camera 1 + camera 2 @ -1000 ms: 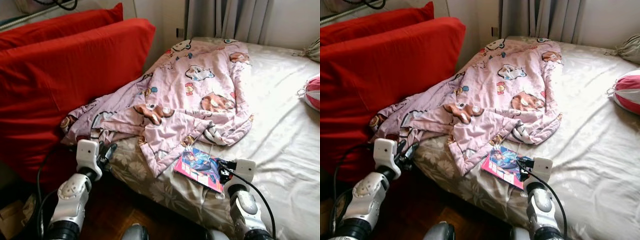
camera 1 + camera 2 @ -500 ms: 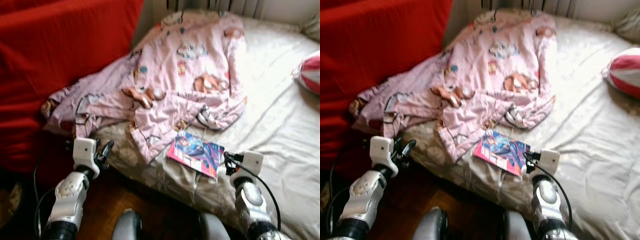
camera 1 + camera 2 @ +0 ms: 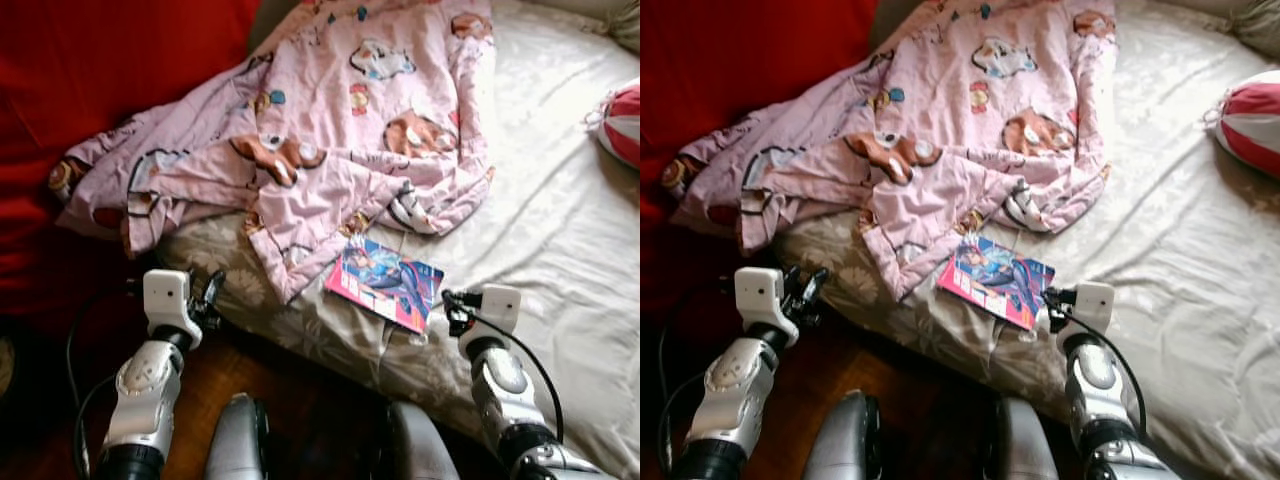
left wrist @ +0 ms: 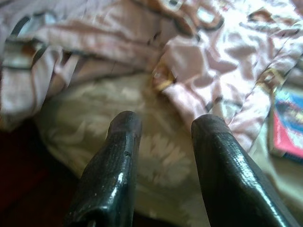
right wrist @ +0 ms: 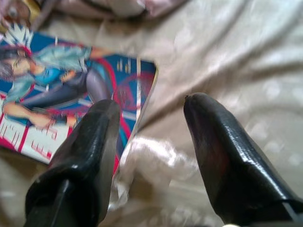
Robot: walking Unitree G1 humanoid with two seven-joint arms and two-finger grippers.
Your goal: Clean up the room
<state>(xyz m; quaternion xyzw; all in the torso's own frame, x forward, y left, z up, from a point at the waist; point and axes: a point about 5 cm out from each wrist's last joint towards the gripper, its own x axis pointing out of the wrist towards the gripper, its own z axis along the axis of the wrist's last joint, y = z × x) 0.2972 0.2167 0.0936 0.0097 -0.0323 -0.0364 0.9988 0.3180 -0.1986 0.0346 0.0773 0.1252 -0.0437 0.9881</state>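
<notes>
A pink cartoon-print blanket lies crumpled across the bed's near-left corner, draping toward the red cushions. A comic book with a blue and pink cover lies flat on the cream sheet at the blanket's front edge. My right gripper is open just beside the comic's right corner, one finger over its cover. Over the flowered bed edge near the blanket's hem, my left gripper is open and holds nothing.
Large red cushions stand on the left against the bed. A red and white striped cushion lies at the bed's right. Dark wooden floor shows below the bed edge, between my arms.
The camera has tilted down and closer to the bed. My right gripper has drawn back to the comic's right corner. The left gripper stays near the bed edge.
</notes>
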